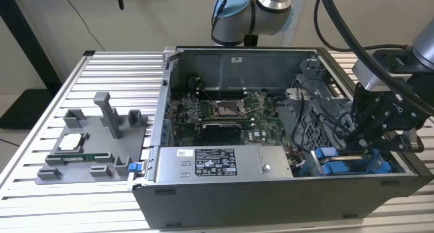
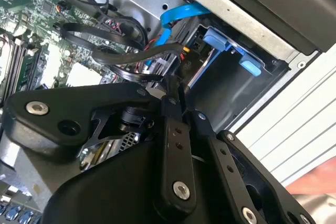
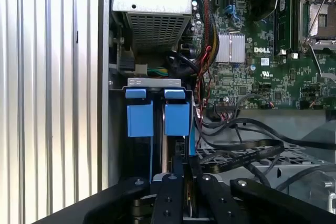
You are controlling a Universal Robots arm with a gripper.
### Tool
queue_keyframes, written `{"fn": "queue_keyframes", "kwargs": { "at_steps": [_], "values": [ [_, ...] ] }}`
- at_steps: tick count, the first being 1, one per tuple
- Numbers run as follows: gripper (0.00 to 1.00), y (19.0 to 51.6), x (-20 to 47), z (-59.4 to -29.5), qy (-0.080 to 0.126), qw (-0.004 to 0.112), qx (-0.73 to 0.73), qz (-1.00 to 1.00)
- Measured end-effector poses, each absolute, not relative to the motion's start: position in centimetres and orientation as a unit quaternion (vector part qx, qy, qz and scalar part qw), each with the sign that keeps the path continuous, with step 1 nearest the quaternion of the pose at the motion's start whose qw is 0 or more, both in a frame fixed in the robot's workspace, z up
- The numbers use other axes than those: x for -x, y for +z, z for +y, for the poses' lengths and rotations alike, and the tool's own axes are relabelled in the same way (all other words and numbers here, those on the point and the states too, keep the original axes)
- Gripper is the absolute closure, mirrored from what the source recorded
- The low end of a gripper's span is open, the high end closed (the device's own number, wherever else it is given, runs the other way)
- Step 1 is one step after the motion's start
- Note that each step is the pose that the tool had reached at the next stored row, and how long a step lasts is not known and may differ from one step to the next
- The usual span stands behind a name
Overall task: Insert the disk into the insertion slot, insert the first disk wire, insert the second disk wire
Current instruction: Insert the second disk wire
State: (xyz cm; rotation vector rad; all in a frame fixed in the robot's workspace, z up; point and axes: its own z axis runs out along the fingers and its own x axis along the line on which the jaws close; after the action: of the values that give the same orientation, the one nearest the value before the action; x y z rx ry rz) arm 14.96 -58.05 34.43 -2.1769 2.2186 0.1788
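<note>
Ribbed metal bench [image 1: 101, 75] w/ open PC case [image 1: 271, 202]; hand [image 1: 363, 149] fingers shut, just above insertion slot [image 3: 155, 83] w/ blue tabs

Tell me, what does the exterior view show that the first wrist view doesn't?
The exterior view alone takes in the whole open computer case, the grey fixture tray on the slatted table, and the arm's blue joint. The first wrist view alone shows two blue tabs up close, with black cables beside them. Both share the motherboard, the power supply and the gripper over the blue parts.
</note>
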Motion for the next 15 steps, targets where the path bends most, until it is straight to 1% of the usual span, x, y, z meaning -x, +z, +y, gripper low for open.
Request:
{"fn": "queue_keyframes", "kwargs": {
  "at_steps": [15],
  "values": [
    [1.00, 33.82, -15.01, -58.05, 0.057, 0.014, 0.697, 0.714]
  ]
}}
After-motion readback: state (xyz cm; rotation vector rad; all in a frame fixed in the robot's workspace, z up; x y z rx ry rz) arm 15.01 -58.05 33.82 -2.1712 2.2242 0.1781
